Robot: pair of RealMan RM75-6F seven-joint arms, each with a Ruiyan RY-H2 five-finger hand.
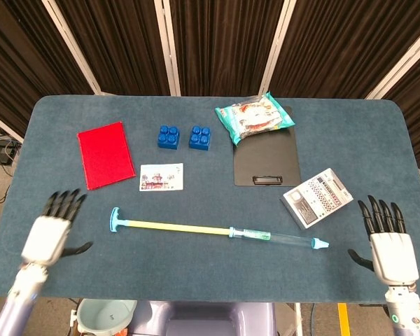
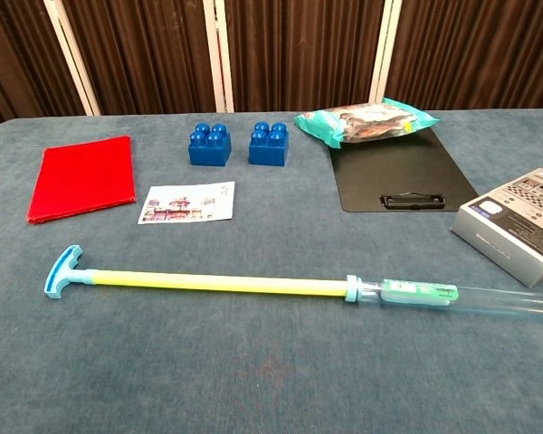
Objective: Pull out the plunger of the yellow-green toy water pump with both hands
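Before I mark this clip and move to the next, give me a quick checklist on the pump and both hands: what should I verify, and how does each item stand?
1. Plunger drawn out: ok. The yellow-green rod lies long outside the clear barrel.
2. Pump at rest on the table: ok, lying flat.
3. Left hand free of the T-handle: ok, apart from it, fingers spread.
4. Right hand free of the barrel tip: ok, apart from it, fingers spread.
5. Pump apart from the grey box: ok in the head view.
6. Plunger fully at its stop: cannot tell.
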